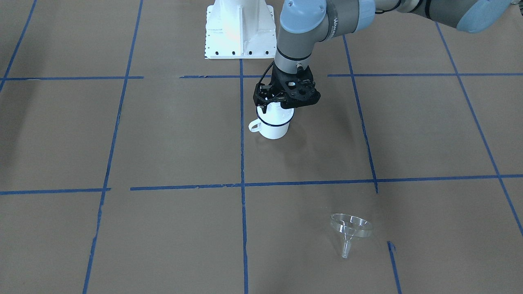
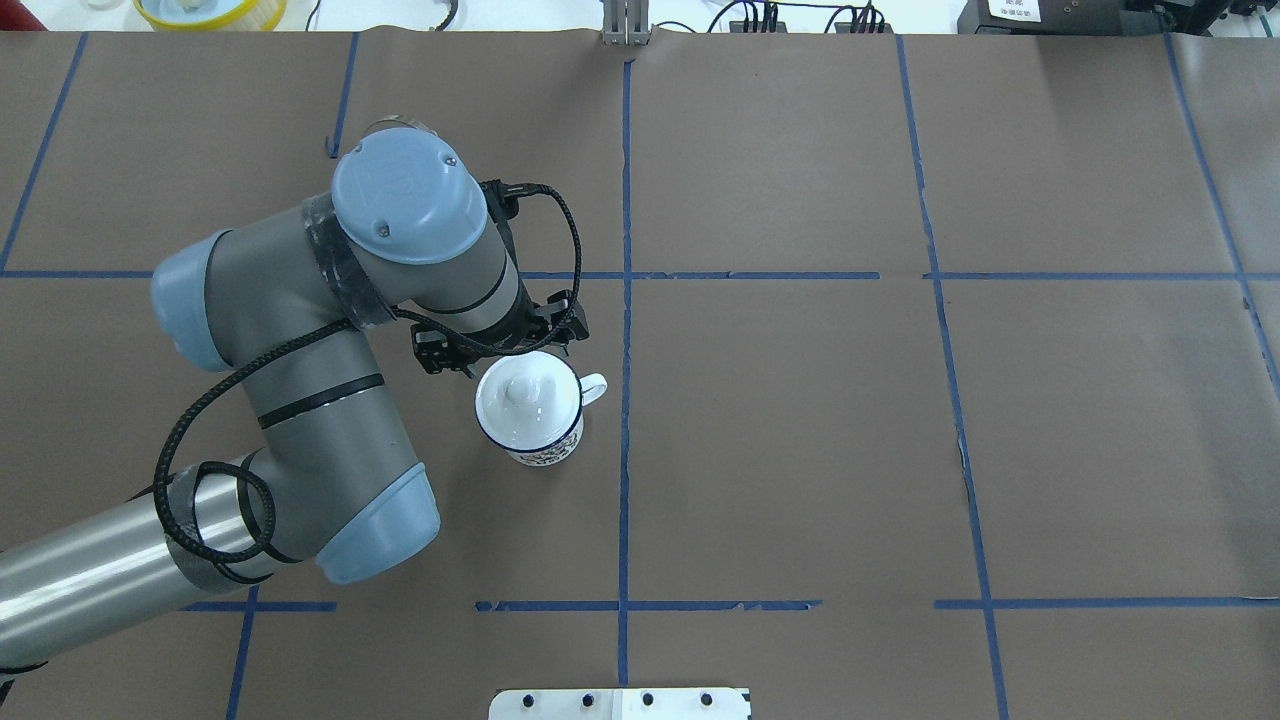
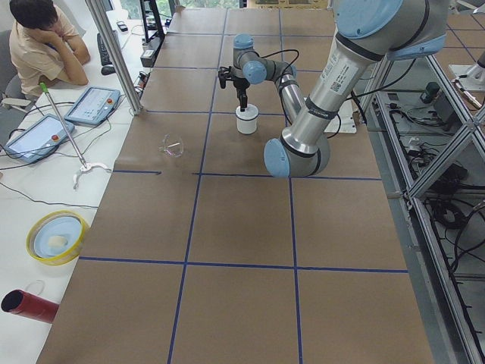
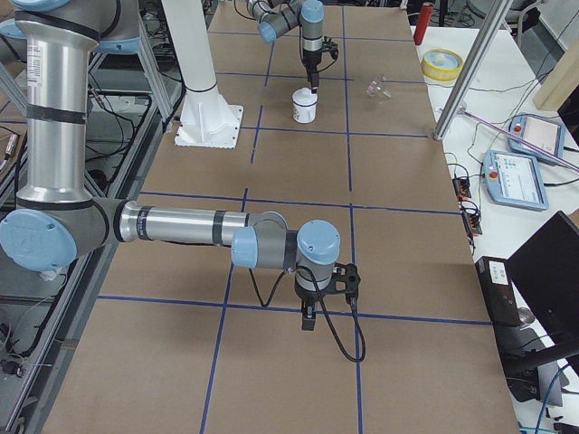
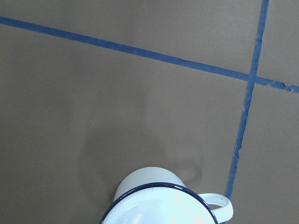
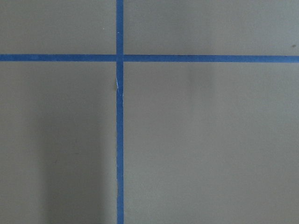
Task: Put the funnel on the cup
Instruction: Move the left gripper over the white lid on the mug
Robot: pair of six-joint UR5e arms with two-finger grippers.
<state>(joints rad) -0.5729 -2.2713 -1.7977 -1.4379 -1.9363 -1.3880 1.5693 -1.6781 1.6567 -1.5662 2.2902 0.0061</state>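
Observation:
The cup [image 1: 274, 130] is a white mug with a dark blue rim, standing upright near the table's middle. A white knobbed lid [image 2: 522, 392] sits on it [image 2: 545, 455]. My left gripper [image 1: 273, 108] hangs straight down just above the lid; it is open. The left wrist view shows the cup's rim and handle [image 5: 163, 205] at its bottom edge. The clear funnel [image 1: 351, 226] lies on its side on the paper, far from the cup on the operators' side. My right gripper [image 4: 308, 324] points down over bare paper, far from both.
The white robot base [image 1: 239, 28] stands behind the cup. A yellow bowl [image 3: 57, 236], a red cylinder [image 3: 30, 305], tablets and a seated operator [image 3: 42, 38] are beyond the table's edge on the operators' side. A metal post [image 3: 114, 53] rises near the funnel.

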